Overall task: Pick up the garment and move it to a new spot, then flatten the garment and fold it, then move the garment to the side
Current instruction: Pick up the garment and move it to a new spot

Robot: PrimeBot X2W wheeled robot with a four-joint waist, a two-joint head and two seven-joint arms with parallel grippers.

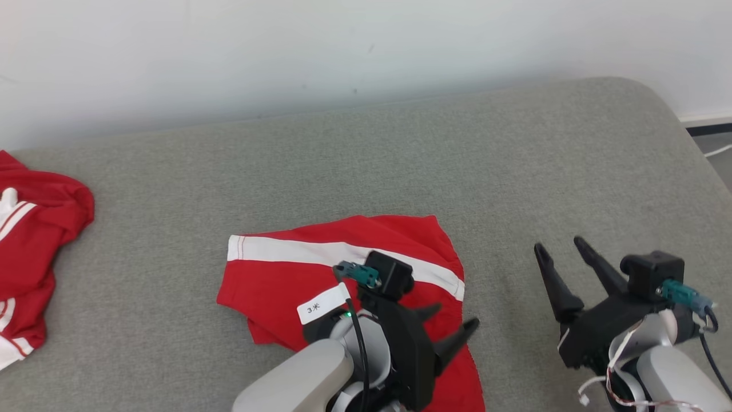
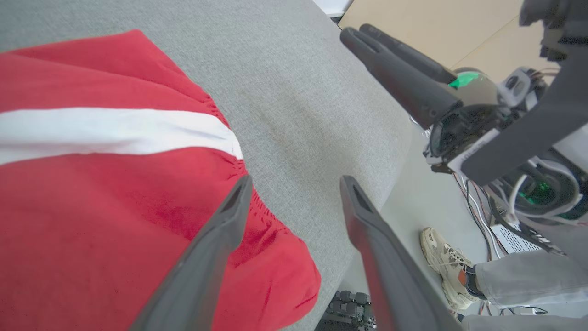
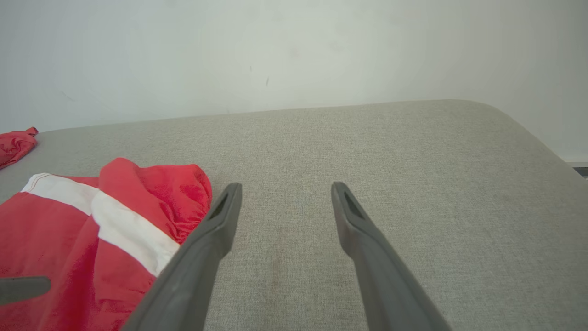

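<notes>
Left gripper point(image 1: 453, 317) is over the red garment point(image 1: 286, 274), fingers spread wide and pointing right, with nothing between them. In the left wrist view, one finger sits above the garment's gathered elastic edge and the other above bare grey cushion point(image 1: 400, 160). I can't tell whether either one touches the cloth.

The garment lies near the middle of the cushion, close to its near edge. A white stripe point(image 1: 286, 250) runs left to right across its far part.

Right gripper point(image 1: 557, 245) is well off to the right. Its fingers are also wide apart and hold nothing, pointing toward the far wall point(image 1: 343, 46) over bare cushion, apart from the garment.

At the far left there's a second red-and-white garment point(image 1: 28, 240), crumpled.

Past the cushion's near edge, the left wrist view catches a person's shoe point(image 2: 443, 257) on the floor.
</notes>
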